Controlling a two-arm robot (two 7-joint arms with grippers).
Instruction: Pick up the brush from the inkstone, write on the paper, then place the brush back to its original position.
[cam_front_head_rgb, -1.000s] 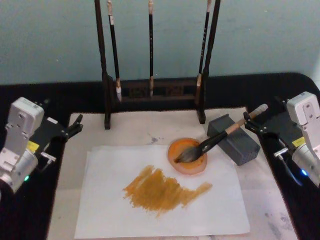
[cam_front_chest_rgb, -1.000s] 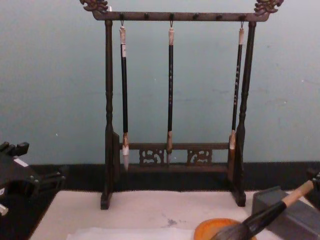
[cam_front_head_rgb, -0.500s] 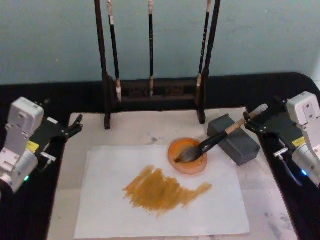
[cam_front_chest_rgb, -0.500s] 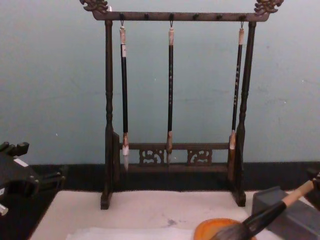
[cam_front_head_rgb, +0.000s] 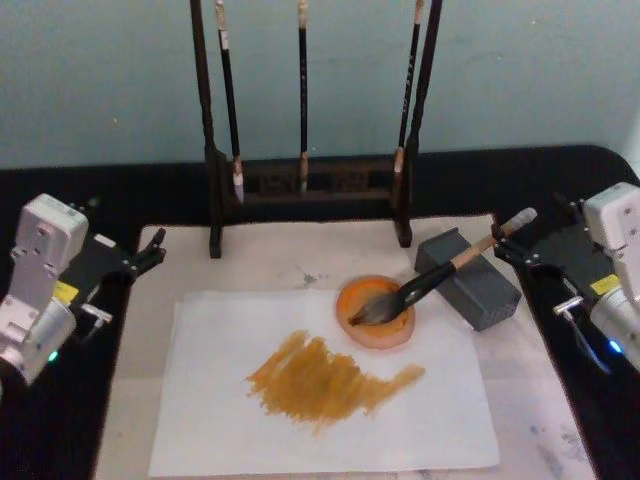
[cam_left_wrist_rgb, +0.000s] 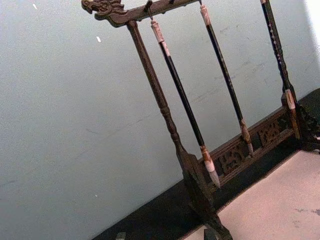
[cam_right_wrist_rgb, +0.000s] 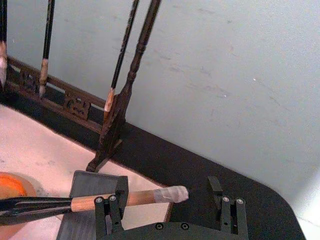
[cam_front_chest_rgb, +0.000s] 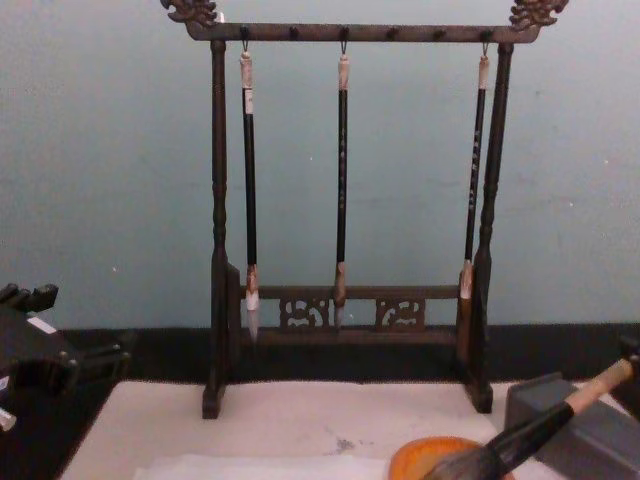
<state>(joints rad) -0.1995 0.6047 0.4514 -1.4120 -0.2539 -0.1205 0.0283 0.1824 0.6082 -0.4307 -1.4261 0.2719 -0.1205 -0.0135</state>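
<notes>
Jaws of the right gripper (cam_right_wrist_rgb: 167, 184) stand spread about the taped tail of the handle and pinch nothing, while the left gripper (cam_front_head_rgb: 152, 252), jaws also spread, is parked at nine o'clock off the mat. On the black worktop (cam_front_head_rgb: 100, 190) lies a cream felt mat (cam_front_head_rgb: 270, 262), with a dark carved wooden stand (cam_front_chest_rgb: 217, 250) at its twelve o'clock hung with three thin black brushes (cam_front_chest_rgb: 341, 180). The white paper sheet (cam_front_head_rgb: 220, 400) carries an ochre smear (cam_front_head_rgb: 320, 380). At the sheet's two o'clock the thick tan-handled brush (cam_front_head_rgb: 430, 280) rests with its bristles in a round orange dish (cam_front_head_rgb: 370, 335) and its handle on a grey block (cam_front_head_rgb: 480, 290). I judge the writing done and the brush set down, so what remains is to draw the right gripper clear without nudging the handle. Yellow stickers (cam_front_head_rgb: 63, 292) on the grippers are too small to read.
</notes>
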